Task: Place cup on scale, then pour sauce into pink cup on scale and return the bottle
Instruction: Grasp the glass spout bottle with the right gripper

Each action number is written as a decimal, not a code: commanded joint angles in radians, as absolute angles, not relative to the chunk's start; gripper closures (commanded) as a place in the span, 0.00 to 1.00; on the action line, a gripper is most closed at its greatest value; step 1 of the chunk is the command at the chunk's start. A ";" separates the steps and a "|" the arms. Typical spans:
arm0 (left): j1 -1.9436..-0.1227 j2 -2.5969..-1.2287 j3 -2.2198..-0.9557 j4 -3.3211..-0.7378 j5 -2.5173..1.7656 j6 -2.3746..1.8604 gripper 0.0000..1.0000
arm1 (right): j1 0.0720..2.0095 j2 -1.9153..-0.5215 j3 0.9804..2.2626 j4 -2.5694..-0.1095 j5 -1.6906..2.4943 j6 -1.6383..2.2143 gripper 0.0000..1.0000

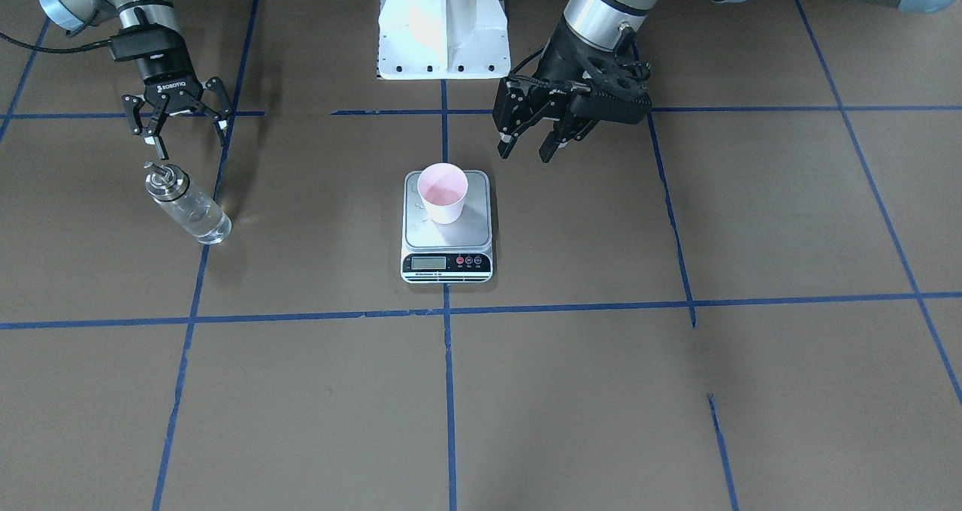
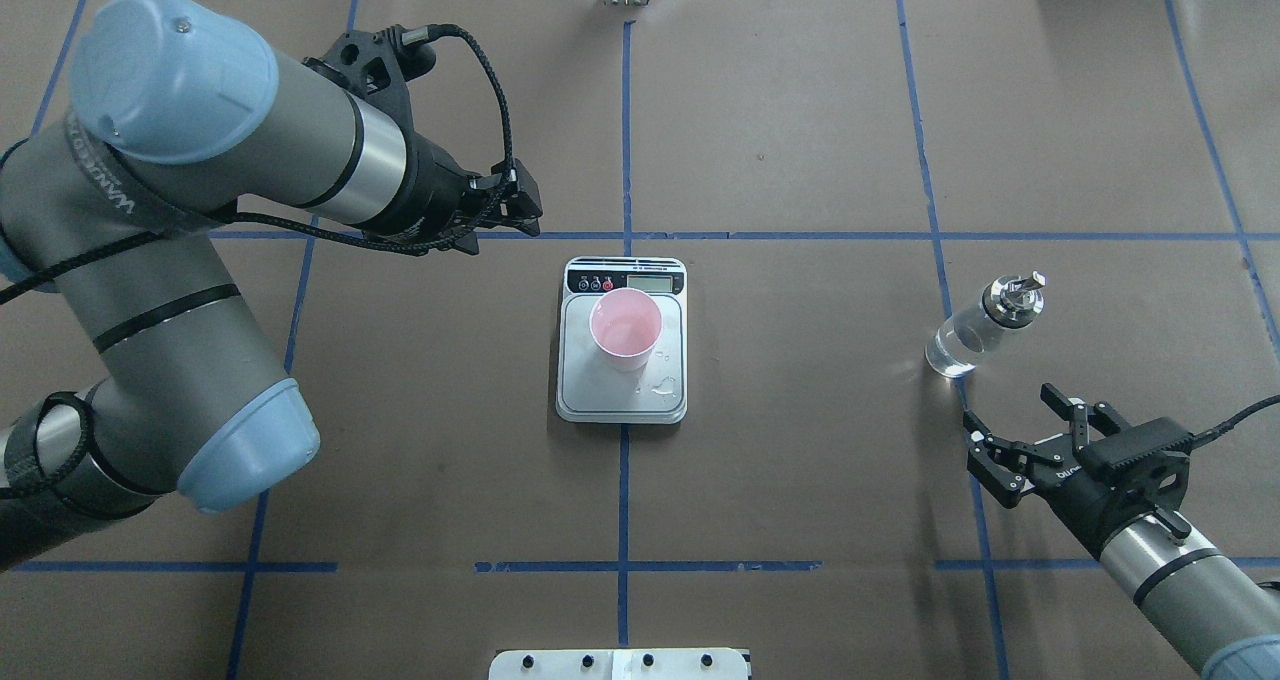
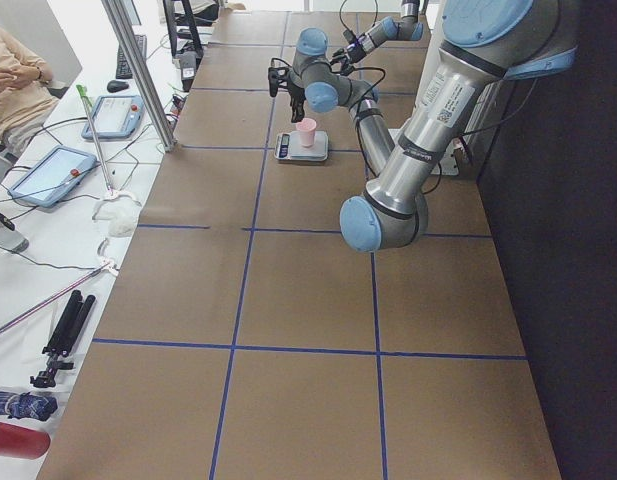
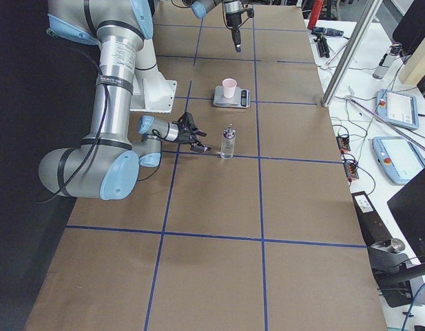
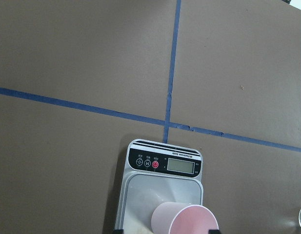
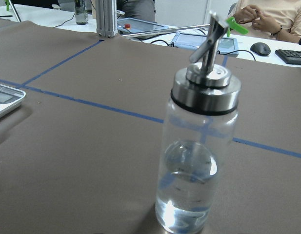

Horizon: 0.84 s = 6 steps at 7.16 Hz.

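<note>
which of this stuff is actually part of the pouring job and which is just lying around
Part of the job:
cup, standing on the scale
bottle with its sauce
left hand and right hand, both open

Just lying about, off the brown table:
tablet
tripod
keyboard
mouse

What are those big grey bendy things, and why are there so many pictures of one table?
Those are two robot arms. Each ends in a gripper, like a two-finger hand: the left gripper and the right gripper. Both are open and hold nothing. Four cameras watch from above, in front and both ends of the table. Two more ride on the wrists and see close up. On the brown table a pink cup stands on a small scale. A glass bottle of clear liquid stands near the right gripper.
</note>
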State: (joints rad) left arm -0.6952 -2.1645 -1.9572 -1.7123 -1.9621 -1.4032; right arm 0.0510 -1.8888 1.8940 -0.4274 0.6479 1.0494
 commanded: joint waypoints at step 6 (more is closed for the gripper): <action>-0.700 -2.164 -1.953 -1.709 -1.962 -1.402 0.33 | 0.146 -1.806 1.873 -0.643 0.634 1.361 0.01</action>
